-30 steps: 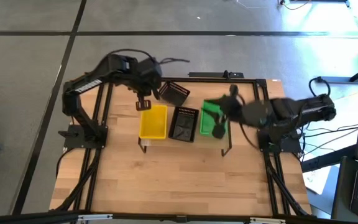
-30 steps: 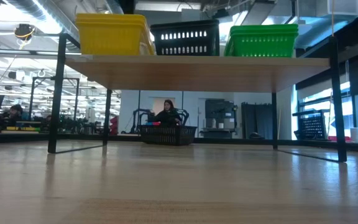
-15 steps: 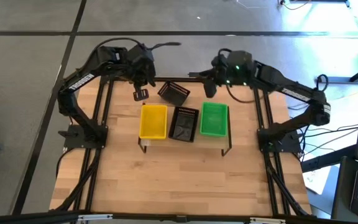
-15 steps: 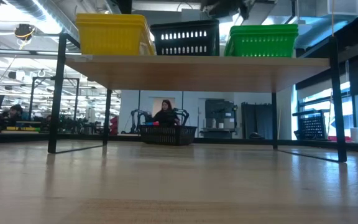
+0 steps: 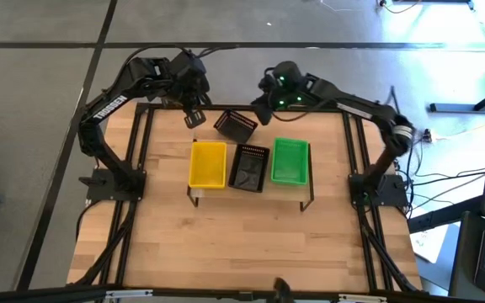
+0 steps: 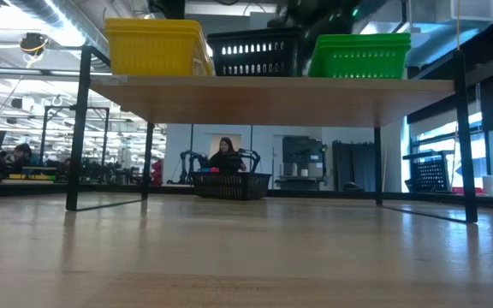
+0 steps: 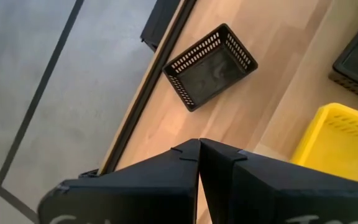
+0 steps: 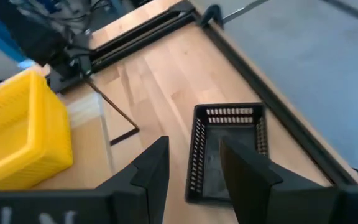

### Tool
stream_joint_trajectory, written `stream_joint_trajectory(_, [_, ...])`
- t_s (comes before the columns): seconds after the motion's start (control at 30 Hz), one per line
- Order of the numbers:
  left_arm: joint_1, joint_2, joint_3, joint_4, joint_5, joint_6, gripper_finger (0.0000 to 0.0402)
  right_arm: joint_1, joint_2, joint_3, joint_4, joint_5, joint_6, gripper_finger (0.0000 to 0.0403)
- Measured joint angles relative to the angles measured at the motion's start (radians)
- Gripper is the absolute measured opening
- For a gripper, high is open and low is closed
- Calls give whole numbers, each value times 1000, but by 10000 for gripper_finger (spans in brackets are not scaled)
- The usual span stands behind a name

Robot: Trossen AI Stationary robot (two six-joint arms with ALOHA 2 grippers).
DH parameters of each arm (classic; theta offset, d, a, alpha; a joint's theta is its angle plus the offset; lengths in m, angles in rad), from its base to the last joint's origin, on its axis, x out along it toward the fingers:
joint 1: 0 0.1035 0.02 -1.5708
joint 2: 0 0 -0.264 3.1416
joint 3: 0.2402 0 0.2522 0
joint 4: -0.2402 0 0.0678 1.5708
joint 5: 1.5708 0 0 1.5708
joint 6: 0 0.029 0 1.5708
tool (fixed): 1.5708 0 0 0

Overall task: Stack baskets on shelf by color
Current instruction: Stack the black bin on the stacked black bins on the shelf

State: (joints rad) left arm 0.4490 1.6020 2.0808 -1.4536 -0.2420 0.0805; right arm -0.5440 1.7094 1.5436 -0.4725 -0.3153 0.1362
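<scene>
Hovering right claw (image 8: 194, 163), parted, over loose black basket (image 8: 227, 149)

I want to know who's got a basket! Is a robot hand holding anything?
No. The left end effector is shut and empty; the right end effector is open above the loose black basket, not gripping it.

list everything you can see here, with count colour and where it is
yellow baskets: 2, yellow, stacked, on the shelf, left end in the high view
black basket on shelf: 1, black, middle of the shelf
green baskets: 2, green, stacked, right end of the shelf
loose black basket: 1, black, on the table behind the shelf, turned at an angle
shelf: 1, light wood on black legs, mid-table
table: 1, light wood with black rails
person: 1, far in the room behind
left gripper: 1, dark, shut, left of the loose basket
right gripper: 1, dark, open, over the loose basket
</scene>
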Motion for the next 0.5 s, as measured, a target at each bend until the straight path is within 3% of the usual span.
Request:
stream_joint_trajectory(0.2, [1,0,0,0,-9,-53,0,-41,131,0,93,-174,-11,139])
stream_joint_trajectory(0.33, [1,0,0,0,-11,-52,0,-50,193,0,127,-158,-40,139])
stream_joint_trajectory(0.5, [7,0,0,7,-12,-52,0,-50,238,0,118,-38,-148,139])
